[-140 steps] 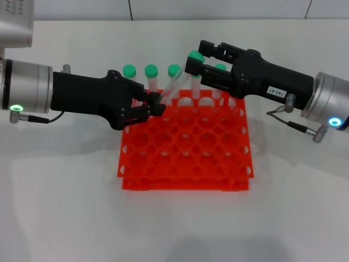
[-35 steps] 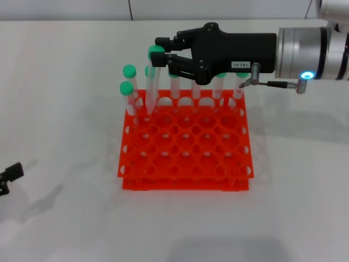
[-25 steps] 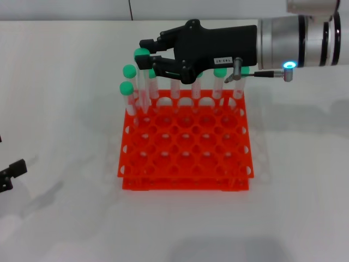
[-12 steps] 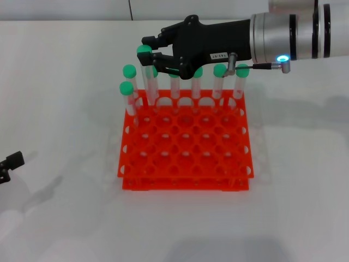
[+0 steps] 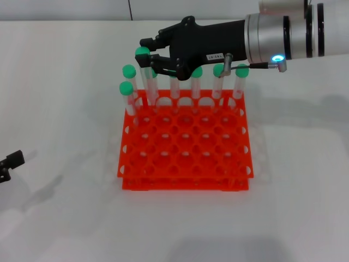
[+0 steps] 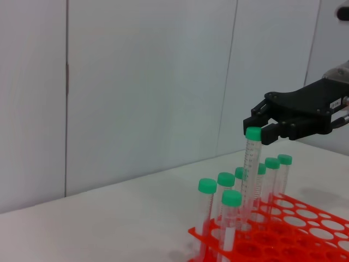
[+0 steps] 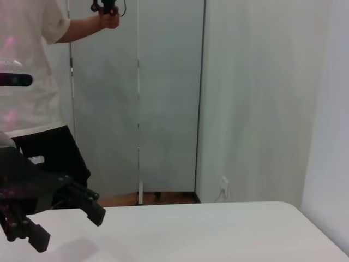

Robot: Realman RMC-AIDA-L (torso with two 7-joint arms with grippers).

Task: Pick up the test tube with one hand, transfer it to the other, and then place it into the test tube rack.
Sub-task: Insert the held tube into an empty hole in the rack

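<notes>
My right gripper (image 5: 147, 51), black with a white label, is shut on the green cap of the test tube (image 5: 145, 79). It holds the tube upright over the back left part of the orange-red rack (image 5: 185, 180). The tube's lower end is down at a hole just in front of the back row, and its cap stands higher than the other caps. The left wrist view shows the same hold: the gripper (image 6: 260, 128) on the tube (image 6: 250, 169) above the rack (image 6: 305, 218). Only a tip of my left gripper (image 5: 10, 164) shows at the left edge, low and far from the rack.
Several other green-capped tubes stand in the rack's back row (image 5: 219, 82) and at its left side (image 5: 127, 95). The rack's middle and front holes hold nothing. In the right wrist view a person (image 7: 38, 82) stands behind the table.
My right gripper has carried the tube left, brought it from tilted to upright and lowered it slightly at the rack's back left. The left gripper has pulled away to the left edge.
</notes>
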